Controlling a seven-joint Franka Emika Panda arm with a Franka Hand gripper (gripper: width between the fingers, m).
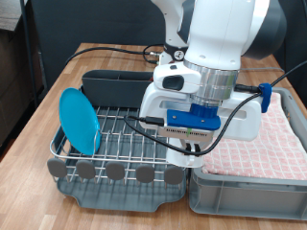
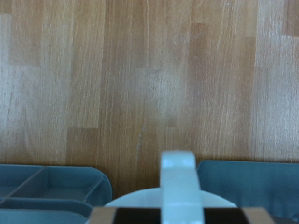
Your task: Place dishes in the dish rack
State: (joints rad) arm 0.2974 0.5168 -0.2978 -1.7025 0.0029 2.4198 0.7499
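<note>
Hovering over dish rack [image 1: 120, 134] near its edge beside grey bin [image 1: 245, 187], pincer [image 2: 177, 182] seen in wrist view and in exterior view. Appeared clenched on white cup [image 2: 168, 198], handle pinched between both fingers. Judged best kept level, lowered slowly between wires. Light-blue plate [image 1: 79, 120] stood upright in rack's far edge, away from bin. Pink checked towel [image 1: 264, 139] lined bin. Utensil caddy [image 2: 47, 187] looked empty. Wooden spoon not visible. Desk [image 2: 149, 84] below.
</note>
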